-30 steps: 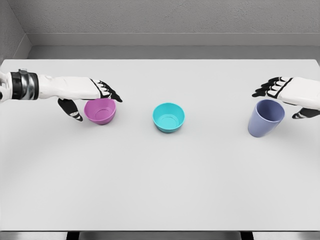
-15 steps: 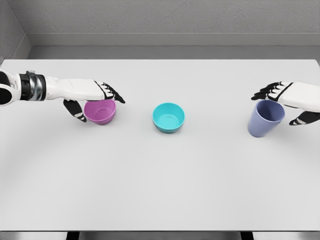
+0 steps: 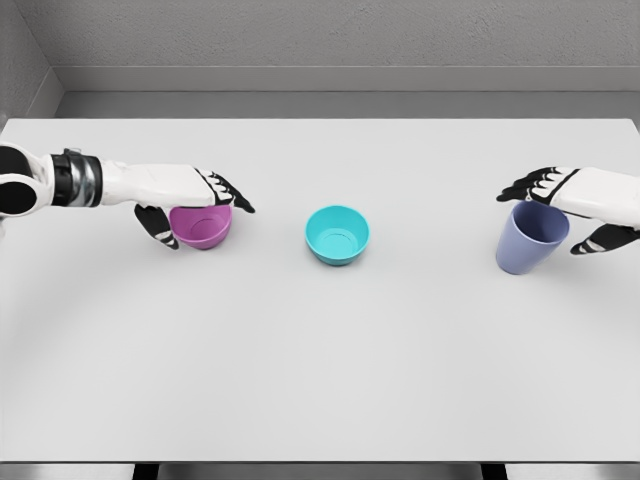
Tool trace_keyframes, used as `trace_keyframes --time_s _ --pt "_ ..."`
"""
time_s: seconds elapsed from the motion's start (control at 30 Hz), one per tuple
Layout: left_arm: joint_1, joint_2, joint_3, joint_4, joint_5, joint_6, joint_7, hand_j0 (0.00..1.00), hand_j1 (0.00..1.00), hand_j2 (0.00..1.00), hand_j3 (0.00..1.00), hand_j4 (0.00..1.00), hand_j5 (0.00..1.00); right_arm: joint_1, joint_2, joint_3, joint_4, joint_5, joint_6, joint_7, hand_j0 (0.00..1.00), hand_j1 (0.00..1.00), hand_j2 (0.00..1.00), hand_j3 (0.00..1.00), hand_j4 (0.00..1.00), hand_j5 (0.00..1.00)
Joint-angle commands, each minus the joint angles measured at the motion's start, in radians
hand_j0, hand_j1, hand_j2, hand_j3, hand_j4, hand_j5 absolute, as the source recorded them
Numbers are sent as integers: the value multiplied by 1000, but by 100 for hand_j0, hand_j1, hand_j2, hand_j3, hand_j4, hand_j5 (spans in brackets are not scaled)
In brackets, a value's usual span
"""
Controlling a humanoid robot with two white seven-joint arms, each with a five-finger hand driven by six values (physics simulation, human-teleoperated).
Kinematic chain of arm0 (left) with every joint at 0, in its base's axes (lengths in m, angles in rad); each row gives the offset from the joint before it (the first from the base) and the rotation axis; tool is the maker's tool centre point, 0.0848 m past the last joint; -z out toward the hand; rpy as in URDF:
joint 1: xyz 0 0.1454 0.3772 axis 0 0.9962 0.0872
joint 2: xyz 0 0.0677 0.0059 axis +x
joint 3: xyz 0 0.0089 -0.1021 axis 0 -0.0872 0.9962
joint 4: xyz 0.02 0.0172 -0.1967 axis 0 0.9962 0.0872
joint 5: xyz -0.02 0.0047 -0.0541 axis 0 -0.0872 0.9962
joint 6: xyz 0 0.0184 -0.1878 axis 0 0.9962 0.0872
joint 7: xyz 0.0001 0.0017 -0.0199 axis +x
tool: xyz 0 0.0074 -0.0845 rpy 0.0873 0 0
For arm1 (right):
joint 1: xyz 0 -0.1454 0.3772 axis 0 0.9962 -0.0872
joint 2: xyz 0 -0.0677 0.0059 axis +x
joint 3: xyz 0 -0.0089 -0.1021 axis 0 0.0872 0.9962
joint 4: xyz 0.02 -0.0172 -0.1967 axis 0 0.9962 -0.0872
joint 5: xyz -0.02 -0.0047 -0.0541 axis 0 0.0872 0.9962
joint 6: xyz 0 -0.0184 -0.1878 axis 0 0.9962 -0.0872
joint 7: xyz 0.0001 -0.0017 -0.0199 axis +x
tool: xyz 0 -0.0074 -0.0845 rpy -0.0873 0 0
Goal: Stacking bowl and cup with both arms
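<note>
Reaching in from the counter's [image 3: 320,380] left edge, your left hand [image 3: 190,205] cups the purple bowl [image 3: 203,226], fingers over its rim and thumb at its outer side. Your right hand [image 3: 575,205] is open over the blue cup [image 3: 530,240] near the right edge. Between them, at the counter's middle, you see the teal bowl [image 3: 337,235] standing alone.

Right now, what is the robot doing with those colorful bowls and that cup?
The left hand is draped over the purple bowl, thumb at its near side, fingers across the far rim. The right hand is open at the top of the blue cup. Both things sit on the white table. The teal bowl waits untouched in the middle. Nothing is stacked yet.
</note>
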Motion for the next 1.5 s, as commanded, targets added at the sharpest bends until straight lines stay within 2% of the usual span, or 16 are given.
trace_keyframes --time_s 0.0,0.47,1.13,1.47 --pt "0 -3 1 4 4 2 0 100 100 100 100 100 100 0 3 0 0 -7 2 0 100 100 100 100 100 100" --pt "3 -40 2 77 -12 2 0 100 100 100 100 100 100 0 14 3 3 -7 2 -2 100 100 100 100 100 100" --pt "3 -61 5 105 -26 2 0 100 100 100 100 100 100 0 22 26 4 -13 2 0 100 100 100 100 100 100" --pt "5 -63 7 116 -27 2 0 100 100 100 100 100 100 -5 39 26 32 -10 2 1 100 100 100 100 100 100"
